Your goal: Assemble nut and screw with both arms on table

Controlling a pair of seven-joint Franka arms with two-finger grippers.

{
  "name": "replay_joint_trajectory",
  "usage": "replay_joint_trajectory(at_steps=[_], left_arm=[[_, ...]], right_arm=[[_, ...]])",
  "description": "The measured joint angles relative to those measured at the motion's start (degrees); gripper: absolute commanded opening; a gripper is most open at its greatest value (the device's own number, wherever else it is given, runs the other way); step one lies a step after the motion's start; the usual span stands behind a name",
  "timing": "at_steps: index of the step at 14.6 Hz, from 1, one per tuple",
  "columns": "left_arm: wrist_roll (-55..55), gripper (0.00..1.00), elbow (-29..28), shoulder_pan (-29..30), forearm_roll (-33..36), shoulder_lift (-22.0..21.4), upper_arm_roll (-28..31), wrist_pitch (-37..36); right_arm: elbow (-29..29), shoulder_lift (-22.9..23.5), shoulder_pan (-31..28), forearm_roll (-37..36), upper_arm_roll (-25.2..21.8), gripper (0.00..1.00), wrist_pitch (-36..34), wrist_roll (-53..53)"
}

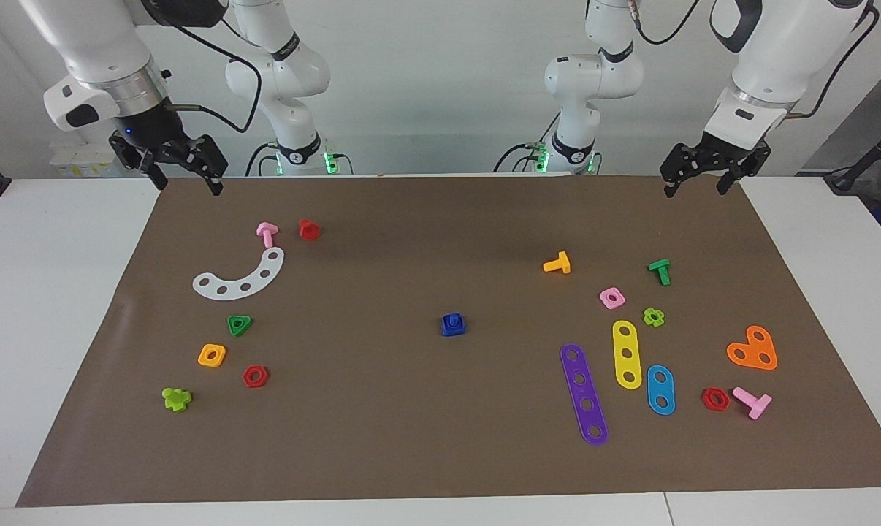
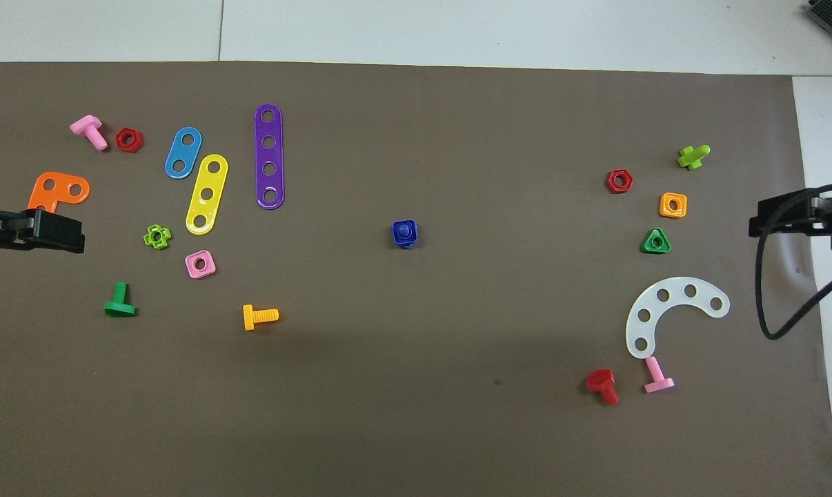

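The dark blue nut lies in the middle of the brown mat on the table, and the dark blue screw stands in its hole; nothing touches them. From overhead the nut and the screw read as one piece. My left gripper hangs open and empty high over the mat, at the left arm's end. The right gripper hangs open and empty high over the mat at the right arm's end. Overhead, the left gripper and the right gripper show at the sides.
Toward the left arm's end lie an orange bolt, pink nut, green bolt and purple, yellow and blue strips. Toward the right arm's end lie a white curved strip, green triangular nut and orange nut.
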Motion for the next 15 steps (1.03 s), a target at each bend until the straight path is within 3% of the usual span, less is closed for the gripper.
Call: replay_joint_trajectory(at_steps=[15], left_arm=[[0.8,1.0,-0.1,0.0,-0.3,0.1,0.4,3.7]], right_arm=[[0.0,0.0,0.0,0.0,0.0,1.0,0.0,0.0]])
